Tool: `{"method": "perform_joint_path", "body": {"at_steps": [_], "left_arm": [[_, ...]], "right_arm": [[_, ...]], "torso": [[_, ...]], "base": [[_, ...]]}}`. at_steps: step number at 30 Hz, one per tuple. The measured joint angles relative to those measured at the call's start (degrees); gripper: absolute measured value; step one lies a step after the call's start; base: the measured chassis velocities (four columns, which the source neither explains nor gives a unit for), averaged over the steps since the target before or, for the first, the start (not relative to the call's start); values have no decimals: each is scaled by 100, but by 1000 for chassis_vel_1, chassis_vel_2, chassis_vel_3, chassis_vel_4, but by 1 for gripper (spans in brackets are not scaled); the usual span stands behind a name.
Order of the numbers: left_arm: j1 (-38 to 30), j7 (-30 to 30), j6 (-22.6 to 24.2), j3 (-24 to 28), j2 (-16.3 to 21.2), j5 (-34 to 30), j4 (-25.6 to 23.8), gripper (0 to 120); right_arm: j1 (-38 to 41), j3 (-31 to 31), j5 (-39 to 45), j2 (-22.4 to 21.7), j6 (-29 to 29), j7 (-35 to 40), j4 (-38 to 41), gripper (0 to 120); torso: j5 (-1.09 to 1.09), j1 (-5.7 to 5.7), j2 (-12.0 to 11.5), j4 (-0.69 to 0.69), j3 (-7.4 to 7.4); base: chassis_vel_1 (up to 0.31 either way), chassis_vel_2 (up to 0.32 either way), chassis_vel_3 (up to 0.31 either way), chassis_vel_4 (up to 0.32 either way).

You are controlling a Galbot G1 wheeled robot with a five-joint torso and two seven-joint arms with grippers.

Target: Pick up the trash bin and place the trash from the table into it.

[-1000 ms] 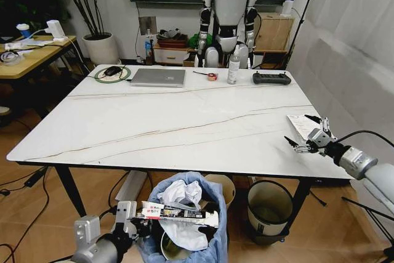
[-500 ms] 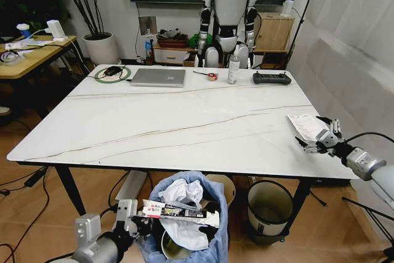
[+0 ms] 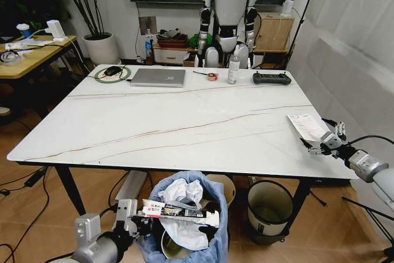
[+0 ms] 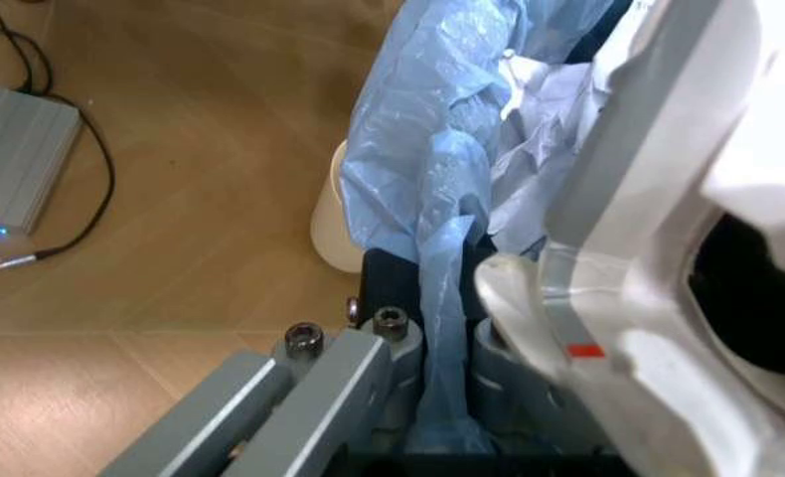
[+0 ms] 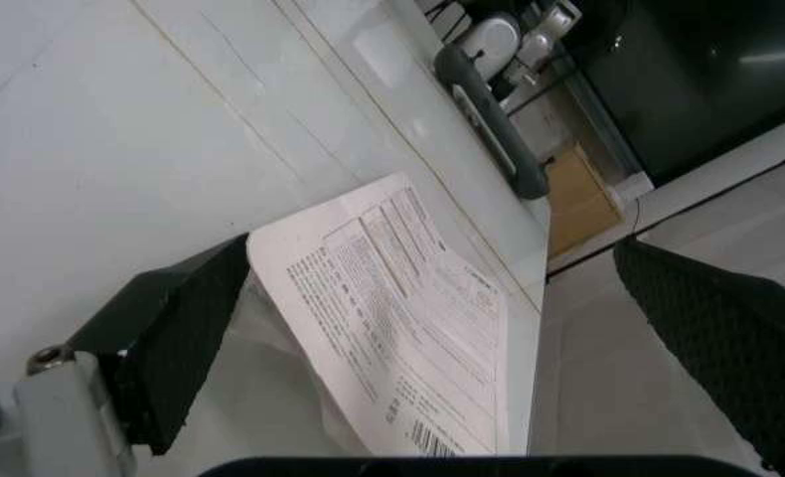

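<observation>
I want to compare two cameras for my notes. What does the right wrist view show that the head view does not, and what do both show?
Right wrist view alone: the printed text lines and a barcode on the paper sheet, and the right pincer open, one finger at the sheet's edge.

Head view alone: the left pincer shut on the trash bin's bag below the table's near edge, white tissues and a long wrapper in it, plus the laptop and spray bottle.

Both: the table, the sheet, and the black controller.

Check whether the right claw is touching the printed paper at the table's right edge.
Cannot tell. In the right wrist view the open right claw straddles the printed paper, one finger at its edge, with no plain contact or gap.
</observation>
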Motion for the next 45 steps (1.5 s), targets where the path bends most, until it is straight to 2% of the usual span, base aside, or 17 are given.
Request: {"method": "perform_joint_path", "body": {"at_steps": [3,4,7,9,13,17,19,25,26,31,40,45], "left_arm": [[2,0,0,0,-3,1,0,0],[15,0,-1,-1,-4,4,0,0],[22,0,-1,-4,-7,9,0,0],[20,0,-1,-5,-11,13,0,0],[14,0,-2,-5,-13,15,0,0],[6,0,-3,-5,-13,15,0,0],[4,0,-2,-5,-13,15,0,0],[0,0,-6,-14,-13,15,0,0],[0,0,-6,-14,-13,15,0,0],[-1,-1,-8,-18,-6,11,0,0],[-14,-3,-15,-23,-4,11,0,0],[-16,-9,-18,-18,13,9,0,0]], "right_arm": [[22,-11,-11,13,12,11,-36,99],[41,-14,-21,14,28,14,-68,94],[57,-14,-30,14,41,14,-105,90],[76,-14,-38,13,53,14,-162,80],[84,-14,-45,20,80,5,-220,71],[88,-21,-56,37,97,-7,-280,53],[92,-24,-58,38,97,-8,-289,49],[130,-58,-58,42,99,-8,-342,22],[130,-58,-58,42,99,-8,-342,22],[123,-72,-58,73,99,-18,-375,3],[89,-86,-61,109,110,-50,-372,2],[26,-83,183,102,107,-42,-33,2]], "torso": [[0,0,0,0,0],[0,0,0,0,0],[0,0,0,0,0],[0,0,0,0,0],[0,0,0,0,0],[0,0,0,0,0],[0,0,0,0,0],[0,0,0,0,0],[0,0,0,0,0],[-1,0,0,0,0],[0,0,0,0,0],[1,0,0,0,0]], "base": [[0,0,0,0],[0,0,0,0],[0,0,0,0],[0,0,0,0],[0,0,0,0],[0,0,0,0],[0,0,0,0],[0,0,0,0],[0,0,0,0],[0,0,0,0],[0,0,0,0],[0,0,0,0]]}}
